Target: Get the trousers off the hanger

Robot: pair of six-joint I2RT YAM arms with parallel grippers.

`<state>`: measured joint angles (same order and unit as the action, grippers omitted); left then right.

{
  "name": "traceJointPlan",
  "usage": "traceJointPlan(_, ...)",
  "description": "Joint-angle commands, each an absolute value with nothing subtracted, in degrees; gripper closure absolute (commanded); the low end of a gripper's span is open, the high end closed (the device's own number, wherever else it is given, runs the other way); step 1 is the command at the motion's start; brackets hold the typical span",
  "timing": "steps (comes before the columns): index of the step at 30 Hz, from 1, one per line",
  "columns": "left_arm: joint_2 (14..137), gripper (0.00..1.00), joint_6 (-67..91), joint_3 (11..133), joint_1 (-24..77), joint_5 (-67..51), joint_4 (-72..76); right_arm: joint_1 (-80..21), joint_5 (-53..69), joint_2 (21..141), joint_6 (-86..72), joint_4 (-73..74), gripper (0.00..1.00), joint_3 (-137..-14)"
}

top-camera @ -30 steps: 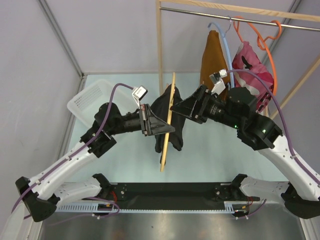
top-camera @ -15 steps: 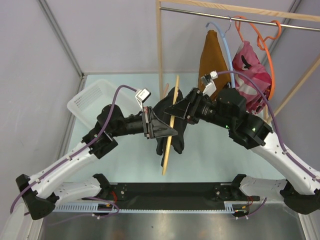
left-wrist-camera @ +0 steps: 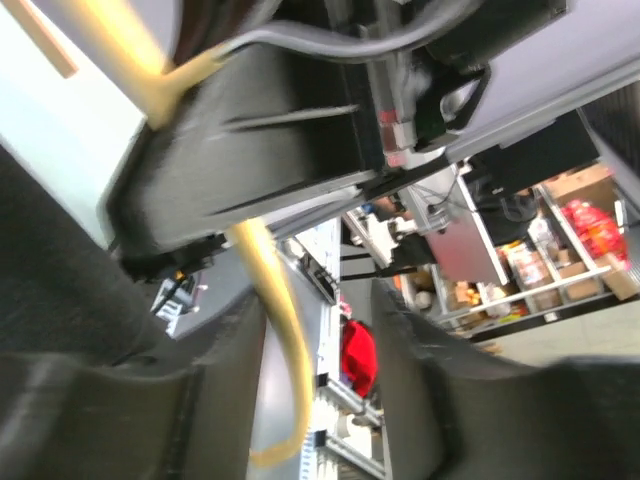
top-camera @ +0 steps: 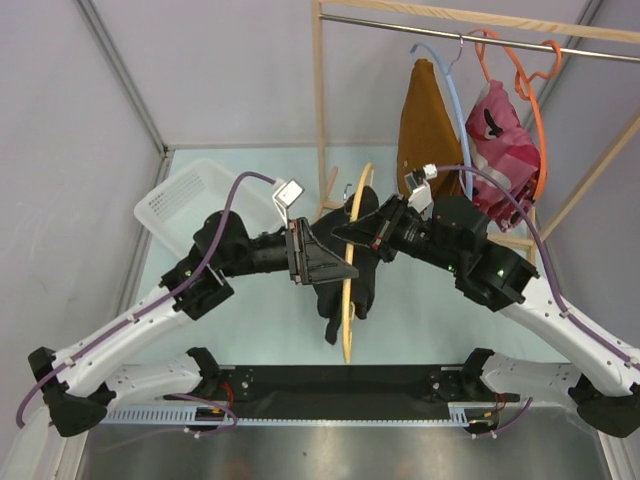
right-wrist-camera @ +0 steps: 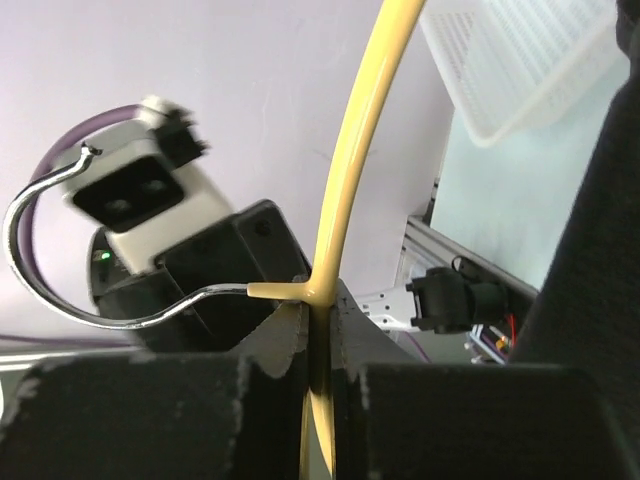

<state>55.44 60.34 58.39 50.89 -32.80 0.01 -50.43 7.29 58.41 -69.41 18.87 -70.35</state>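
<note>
- A wooden-framed clothes rack (top-camera: 318, 100) stands at the far right of the pale green bench (top-camera: 420, 320); on its rail a mustard-brown garment (top-camera: 422, 130) is hung from a light blue hanger (top-camera: 453, 90), and a pink camouflage-patterned garment (top-camera: 505, 140) from an orange hanger (top-camera: 543, 130)
- A white slotted plastic basket (top-camera: 185, 200) is set at the far left, beyond the left arm
- The slim pale yellow plastic hanger (top-camera: 346, 340) with a bent metal hook (right-wrist-camera: 60, 250) is held in the air between the two arms, apart from the rack, its curved bar running from far to near
- The plain black soft trousers (top-camera: 362, 290) are draped over it, bunched up and sagging above the middle of the bench
- The right end effector (right-wrist-camera: 320, 330) is closed on the hanger at the root of the hook, the bar pinched between both fingers
- The left end effector (left-wrist-camera: 320, 330) is seen with its fingers apart, the yellow bar passing through the gap close to one finger; whether any cloth is caught cannot be told
</note>
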Motion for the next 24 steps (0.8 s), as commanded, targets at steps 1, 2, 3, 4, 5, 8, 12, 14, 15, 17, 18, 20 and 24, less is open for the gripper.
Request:
traceJointPlan(1, 52.2, 0.35, 51.0, 67.3, 51.2, -30.3, -3.1, -50.0, 6.9, 54.9, -72.9, 14.8, 1.0, -70.5)
traceJointPlan(2, 52.0, 0.31, 49.1, 68.7, 51.2, -28.8, -5.7, -49.8, 7.1, 54.5, -73.4, 14.8, 1.0, -70.6)
traceJointPlan(3, 51.9, 0.22, 47.4, 70.2, 51.2, -28.0, -10.8, -49.8, 7.1, 53.7, -74.5, 14.9, 1.0, -70.5)
traceJointPlan(4, 51.6, 0.17, 43.9, 73.2, 51.2, -26.8, -13.4, -49.8, 6.9, 53.2, -75.2, 15.8, 1.0, -70.5)
traceJointPlan(5, 51.5, 0.15, 42.4, 74.4, 51.2, -24.8, -15.8, -49.7, 6.5, 52.7, -75.9, 16.0, 1.0, -70.3)
traceJointPlan(8, 50.5, 0.1, 37.9, 78.0, 51.2, -20.9, -24.1, -49.2, 6.0, 50.5, -78.7, 16.0, 1.0, -69.7)
traceJointPlan(12, 48.6, 0.15, 36.5, 77.9, 51.2, -17.6, -26.7, -47.4, 5.5, 48.2, -83.7, 15.3, 1.0, -69.7)
traceJointPlan(14, 47.7, 0.18, 36.3, 77.5, 51.2, -16.0, -27.9, -47.0, 4.9, 47.1, -87.3, 14.9, 1.0, -70.4)
traceJointPlan(15, 47.6, 0.2, 36.3, 77.3, 51.2, -14.3, -28.2, -46.8, 4.7, 46.8, -88.4, 14.2, 1.0, -70.7)
traceJointPlan(17, 47.6, 0.2, 36.3, 77.1, 51.2, -13.5, -28.4, -46.4, 3.4, 46.0, -91.3, 14.2, 1.0, -71.7)
traceJointPlan(18, 47.9, 0.2, 36.6, 77.1, 51.2, -13.5, -28.3, -46.4, 2.7, 45.8, -92.0, 14.5, 1.0, -72.2)
traceJointPlan(20, 48.4, 0.18, 36.7, 77.7, 51.2, -13.7, -28.1, -46.1, 1.0, 45.6, -94.0, 14.5, 1.0, -73.7)
traceJointPlan(24, 49.9, 0.14, 35.5, 78.7, 53.4, -10.9, -28.0, -45.7, 0.3, 46.3, -97.5, 12.5, 1.0, -76.1)
